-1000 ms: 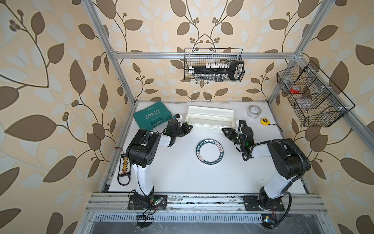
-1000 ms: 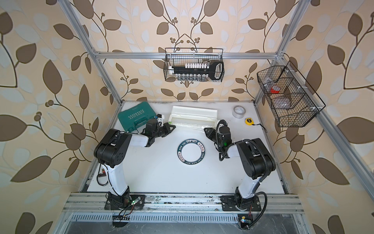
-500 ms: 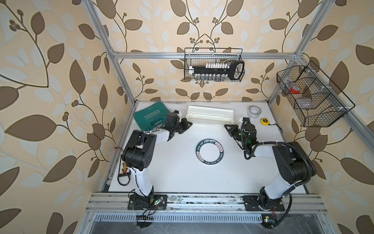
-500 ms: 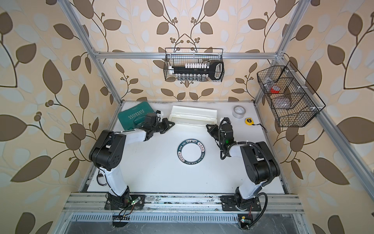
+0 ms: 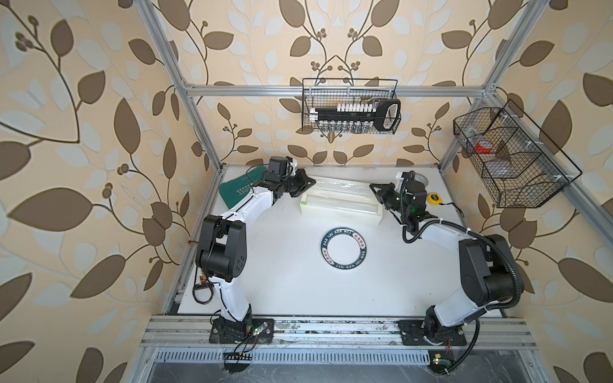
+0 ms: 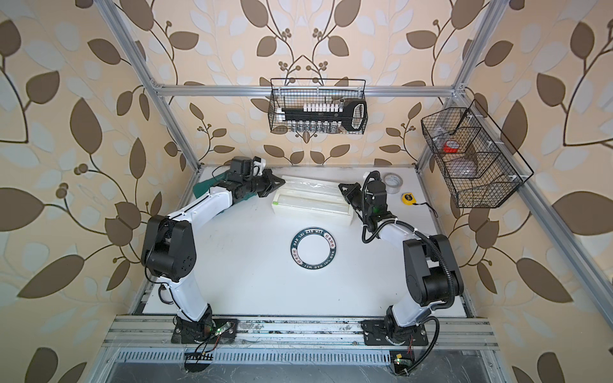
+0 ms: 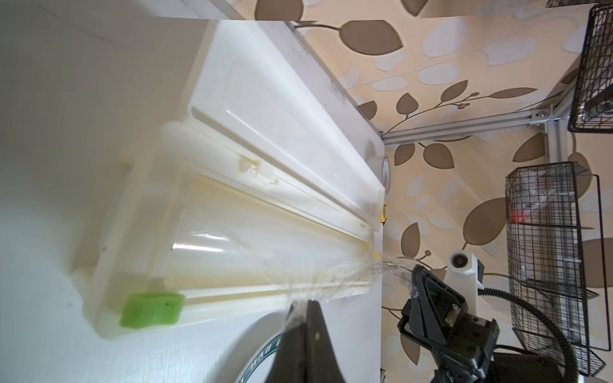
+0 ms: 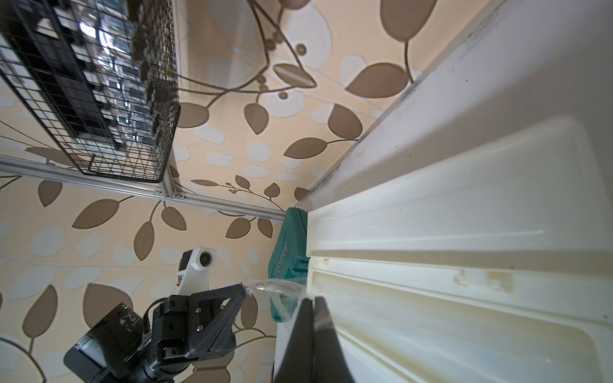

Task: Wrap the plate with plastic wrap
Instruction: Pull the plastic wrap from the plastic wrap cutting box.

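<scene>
Leaf-patterned walls box in a white tabletop (image 5: 282, 265), and in both top views the dispenser box (image 5: 341, 205) lies crosswise at the back, lid thrown open. Left pincer (image 5: 311, 181) sits at one end, right pincer (image 5: 372, 185) at the other, tips facing each other along the box's long axis. The plate (image 5: 344, 231) rests bare on the near side of the box, close but apart, about midway between the arms, so neither is clearly nearer. The film shows from up here as a clear glint between the pincers.

Over to the left wrist: jaws pressed together, and yes, a corner of wrap (image 7: 232, 245) is pinched at the tip! The sheet spans above the roll to the right pincer (image 7: 414, 273), which grips the far corner. The plate's dark rim peeks in beside the jaw.

Right wrist confirms it: jaws closed on bunched film, a glinting strand running to the left pincer (image 8: 244, 287).

My call: the sheet runs lengthwise with the box, so the pull must go sideways to that line, both arms together, towards the plate.
</scene>
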Controlling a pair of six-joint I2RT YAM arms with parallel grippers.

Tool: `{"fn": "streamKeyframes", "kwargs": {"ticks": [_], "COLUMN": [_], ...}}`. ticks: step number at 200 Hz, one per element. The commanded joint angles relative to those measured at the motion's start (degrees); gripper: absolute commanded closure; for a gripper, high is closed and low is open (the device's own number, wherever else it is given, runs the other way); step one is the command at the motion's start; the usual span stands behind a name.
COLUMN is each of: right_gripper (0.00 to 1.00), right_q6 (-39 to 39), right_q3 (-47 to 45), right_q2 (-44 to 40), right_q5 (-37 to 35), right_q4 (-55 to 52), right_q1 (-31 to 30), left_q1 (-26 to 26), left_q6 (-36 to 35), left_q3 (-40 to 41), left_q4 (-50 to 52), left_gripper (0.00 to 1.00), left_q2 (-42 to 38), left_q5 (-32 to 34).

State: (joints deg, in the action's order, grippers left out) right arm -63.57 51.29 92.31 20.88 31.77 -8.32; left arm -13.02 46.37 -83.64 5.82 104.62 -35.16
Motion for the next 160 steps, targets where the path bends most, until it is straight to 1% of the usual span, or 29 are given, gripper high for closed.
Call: {"fn": "streamKeyframes", "kwargs": {"ticks": [1, 39, 67, 103, 129, 160], "right_gripper": [1.00, 1.00, 1.00, 1.00, 1.00, 1.00], "right_q6": [1.7, 3.7, 3.7, 4.4, 4.6, 4.5], "right_q3": [3.1, 7.6, 9.2, 10.8, 9.8, 4.5], "right_q2": [-3.7, -6.3, -7.7, -10.4, -13.5, -19.6], "right_q5": [0.9, 2.3, 2.8, 3.6, 4.7, 5.7], "right_q4": [-0.9, -6.6, -7.2, -9.2, -10.9, -12.2], "right_q1": [1.5, 2.2, 2.2, 2.2, 2.1, 1.5], "left_q1": [0.7, 0.7, 0.7, 0.7, 0.6, 0.6], "left_q6": [-3.3, -5.4, -6.1, -6.6, -6.2, -4.6], "left_q3": [-5.5, -12.5, -17.6, -20.9, -18.4, -9.1], "left_q4": [4.8, 11.2, 14.7, 17.1, 16.8, 12.8], "left_gripper": [1.00, 1.00, 1.00, 1.00, 1.00, 1.00], "left_q2": [-3.1, -4.1, -4.5, -6.6, -9.9, -17.2], "left_q5": [-3.1, -3.0, -2.7, -3.0, -3.6, -4.6]}}
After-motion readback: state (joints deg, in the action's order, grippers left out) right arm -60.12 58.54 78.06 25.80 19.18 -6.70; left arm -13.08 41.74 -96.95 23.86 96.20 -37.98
